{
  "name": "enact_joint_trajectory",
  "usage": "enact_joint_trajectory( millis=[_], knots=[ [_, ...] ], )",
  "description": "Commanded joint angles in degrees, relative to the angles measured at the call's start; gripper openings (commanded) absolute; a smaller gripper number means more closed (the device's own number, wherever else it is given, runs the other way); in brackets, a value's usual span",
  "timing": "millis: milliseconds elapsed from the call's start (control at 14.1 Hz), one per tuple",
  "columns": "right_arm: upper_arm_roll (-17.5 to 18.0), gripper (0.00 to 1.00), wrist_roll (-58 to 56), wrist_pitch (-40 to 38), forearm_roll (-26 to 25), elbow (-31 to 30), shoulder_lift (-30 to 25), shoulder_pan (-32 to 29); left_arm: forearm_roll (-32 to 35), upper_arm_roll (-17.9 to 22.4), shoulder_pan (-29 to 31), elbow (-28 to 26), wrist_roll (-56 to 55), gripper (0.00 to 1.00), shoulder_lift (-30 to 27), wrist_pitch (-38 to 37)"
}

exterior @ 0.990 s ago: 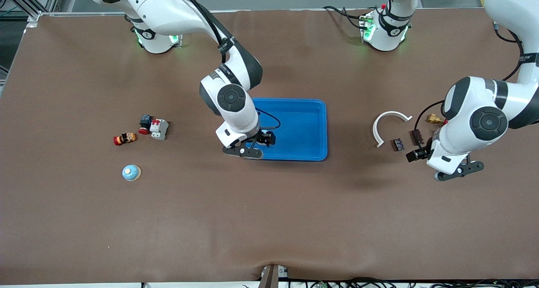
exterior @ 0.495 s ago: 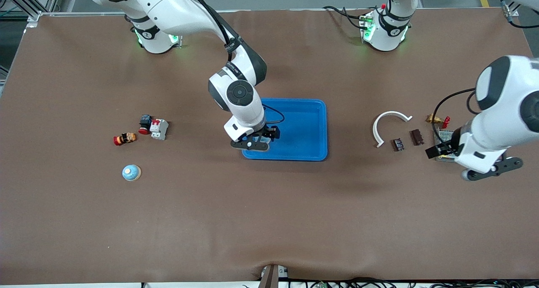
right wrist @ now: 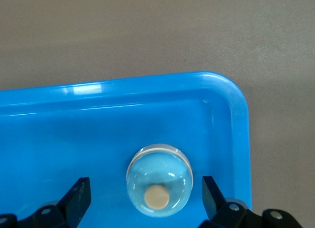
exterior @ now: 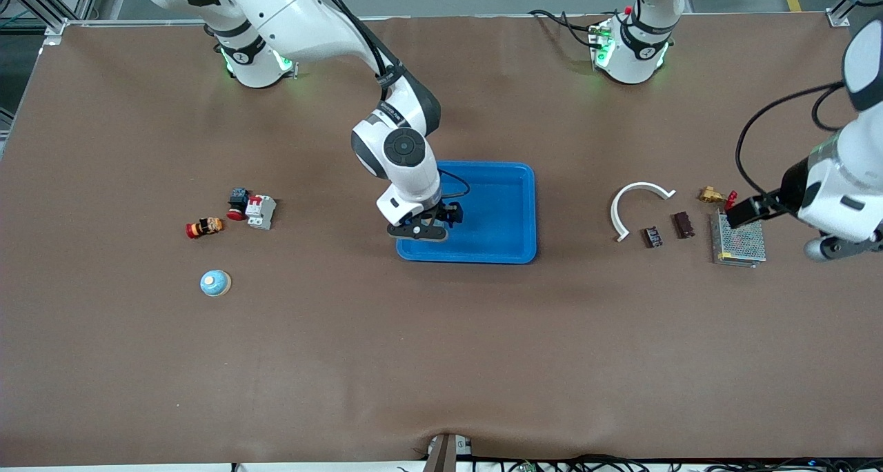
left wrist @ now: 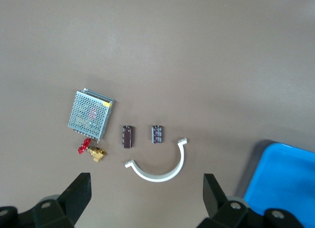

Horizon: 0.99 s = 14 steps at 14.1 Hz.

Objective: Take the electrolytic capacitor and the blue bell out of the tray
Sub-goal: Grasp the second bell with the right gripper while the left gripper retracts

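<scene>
A second blue bell (exterior: 215,283) sits on the table toward the right arm's end. The tray (exterior: 503,251) holds a blue bell (right wrist: 158,180) in the corner nearest the front camera, under the right gripper (right wrist: 145,196), whose fingers stand apart and which has moved farther over the tray. The left gripper (left wrist: 146,196), fingers apart, has drawn away and now hangs near the grey mesh box (exterior: 738,241).

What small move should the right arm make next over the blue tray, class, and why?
Probably lower the right claw straight down around the blue bell. The bell sits in the blue tray near a corner, between the open fingers, not yet gripped. The left claw waits open above the table.
</scene>
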Motion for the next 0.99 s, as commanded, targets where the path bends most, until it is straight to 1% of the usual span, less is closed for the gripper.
enact_joint_trajectory(
  millis=[0,141,212,353,424,495,707,777,848,919],
  knots=[
    [-0.54,1.0,1.68,0.7,-2.73,0.02,0.53,-0.04,-1.87,-0.49,1.43,-0.66,1.92,1.0,-3.82,-2.43],
    [-0.62,1.0,1.68,0.7,-3.62,0.11,1.14,-0.04,-2.31,-0.66,1.43,-0.66,2.01,1.0,-4.44,-3.66],
    [-0.62,1.0,1.68,0.79,-3.62,0.11,1.23,-0.13,-3.62,-0.58,1.34,-0.57,2.27,1.0,-4.7,-4.01],
    [-0.62,1.0,1.68,0.79,-3.71,0.11,1.58,-0.04,-6.96,0.65,0.81,-0.92,3.76,1.0,-7.07,-4.01],
    [-0.62,1.0,1.68,0.88,-3.88,0.2,1.85,0.13,-7.49,2.48,-0.23,-1.27,4.99,1.0,-8.3,-4.01],
    [-0.62,1.0,1.68,1.23,-3.97,0.2,1.93,0.14,-7.85,4.93,-2.59,-1.45,6.13,1.0,-9.09,-4.01],
    [-0.62,1.0,1.68,1.84,-3.97,0.37,2.72,0.66,-8.46,16.96,-13.13,-3.38,8.6,1.0,-12.17,-4.19],
    [-0.62,1.0,1.77,2.02,-3.97,0.29,3.07,0.75,-9.6,20.22,-16.47,-3.56,8.86,1.0,-12.53,-4.19],
    [-0.62,1.0,1.77,2.02,-3.97,0.29,3.08,0.84,-10.57,23.21,-18.77,-4.61,9.13,1.0,-13.49,-4.19],
    [-0.62,1.0,1.68,2.02,-3.97,0.37,3.08,0.84,-11.1,25.24,-20.96,-5.66,9.48,1.0,-14.37,-4.1]
  ],
)
